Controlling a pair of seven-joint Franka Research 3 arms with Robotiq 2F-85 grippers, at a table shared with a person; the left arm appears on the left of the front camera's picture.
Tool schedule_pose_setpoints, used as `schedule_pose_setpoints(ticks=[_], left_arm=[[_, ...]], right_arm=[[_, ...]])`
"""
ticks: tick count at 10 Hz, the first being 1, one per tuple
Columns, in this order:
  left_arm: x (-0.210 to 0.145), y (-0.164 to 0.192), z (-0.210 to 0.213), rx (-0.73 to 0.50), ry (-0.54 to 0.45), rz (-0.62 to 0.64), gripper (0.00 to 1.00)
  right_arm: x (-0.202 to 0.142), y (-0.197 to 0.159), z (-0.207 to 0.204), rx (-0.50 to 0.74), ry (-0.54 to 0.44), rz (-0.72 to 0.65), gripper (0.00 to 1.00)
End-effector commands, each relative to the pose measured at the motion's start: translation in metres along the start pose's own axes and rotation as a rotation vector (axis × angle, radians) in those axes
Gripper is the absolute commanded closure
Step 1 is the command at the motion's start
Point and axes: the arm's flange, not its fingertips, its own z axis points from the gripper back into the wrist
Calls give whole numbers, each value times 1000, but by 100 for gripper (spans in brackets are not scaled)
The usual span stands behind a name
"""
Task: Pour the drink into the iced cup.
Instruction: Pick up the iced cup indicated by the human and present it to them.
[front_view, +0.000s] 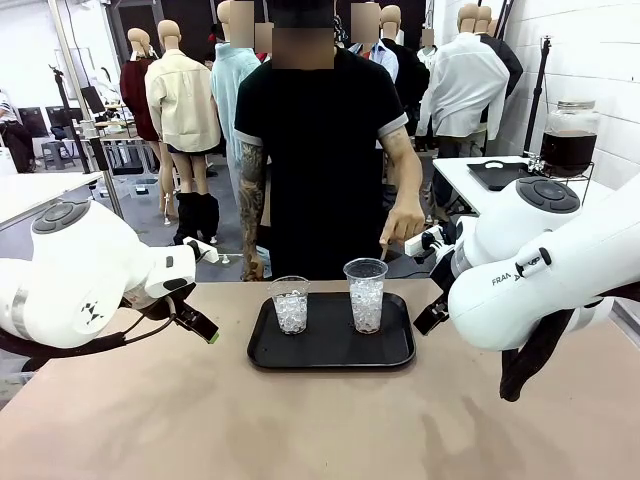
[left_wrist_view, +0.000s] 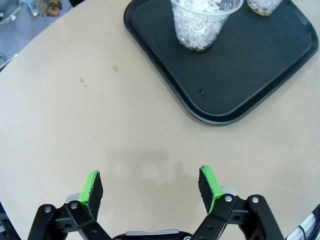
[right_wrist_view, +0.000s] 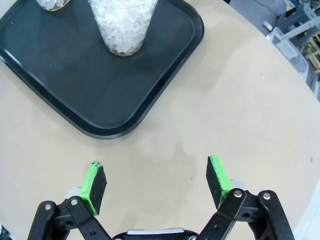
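The drink (front_view: 568, 148) is dark brown. It sits in a glass jar (front_view: 572, 110) on a white side table (front_view: 470, 175), far off at 2 o'clock and well away from the cups.

A black tray (front_view: 330, 350) lies in the middle of the tan table (front_view: 300, 430). Two clear cups full of ice stand on its far half. The left cup (front_view: 291, 304) is at 11 o'clock on the tray and the right cup (front_view: 365, 294) is at 1 o'clock. They stand apart.

A person in a black shirt stands at 12 o'clock. One hand (front_view: 405, 222) hangs just behind the right cup.

The left gripper (left_wrist_view: 150, 182) hangs over the bare table at 9 o'clock from the tray. Its green fingers are spread wide and hold nothing. The right gripper (right_wrist_view: 156, 182) hangs at 3 o'clock from the tray. It is spread wide too, and it holds nothing.
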Motion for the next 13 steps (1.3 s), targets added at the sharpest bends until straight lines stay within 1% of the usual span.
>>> schedule_pose_setpoints(ticks=[1, 9, 10, 11, 12, 13], left_arm=[[0, 1, 0, 1, 0, 2, 0], [0, 1, 0, 1, 0, 2, 0], [0, 1, 0, 1, 0, 2, 0], [0, 1, 0, 1, 0, 2, 0], [0, 1, 0, 1, 0, 2, 0], [0, 1, 0, 1, 0, 2, 0]], right_arm=[[0, 0, 0, 0, 0, -1, 0], [0, 0, 0, 0, 0, 0, 0], [1, -11, 13, 55, -41, 102, 0], [6, -30, 23, 63, -32, 161, 0], [13, -47, 31, 80, 12, 223, 0], [23, -67, 36, 131, 68, 333, 0]])
